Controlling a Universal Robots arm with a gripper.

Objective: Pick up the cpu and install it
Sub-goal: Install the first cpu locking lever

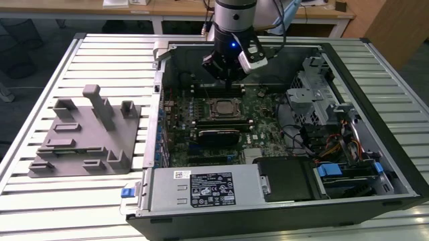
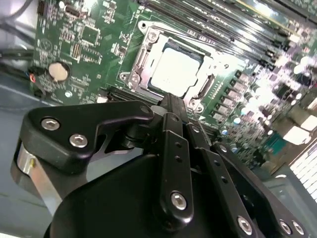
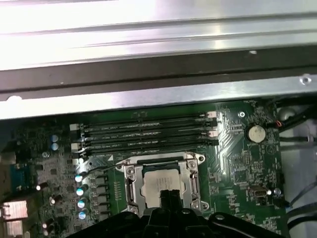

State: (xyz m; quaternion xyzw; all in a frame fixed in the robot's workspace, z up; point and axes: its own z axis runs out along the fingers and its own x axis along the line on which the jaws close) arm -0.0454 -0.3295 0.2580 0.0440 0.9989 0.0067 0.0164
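Note:
The cpu (image 1: 221,107), a small square chip with a pale metal top, lies flat in the metal-framed socket (image 1: 209,113) on the green motherboard inside the open computer case. In both wrist views the cpu (image 2: 176,72) (image 3: 158,183) sits square within the socket frame (image 3: 130,179). My gripper (image 1: 231,83) hangs just above the board, a little behind the socket. Its black fingers meet at their tips over the chip's edge, and the gripper (image 2: 169,103) (image 3: 171,195) holds nothing.
Memory slots (image 3: 143,131) run beside the socket, and a black finned block (image 1: 218,135) sits in front of it. A large grey fixture with upright posts (image 1: 87,135) stands on the slatted table at the exterior view's left. The case walls, power supply (image 1: 208,188) and drive cage (image 1: 315,90) hem in the board.

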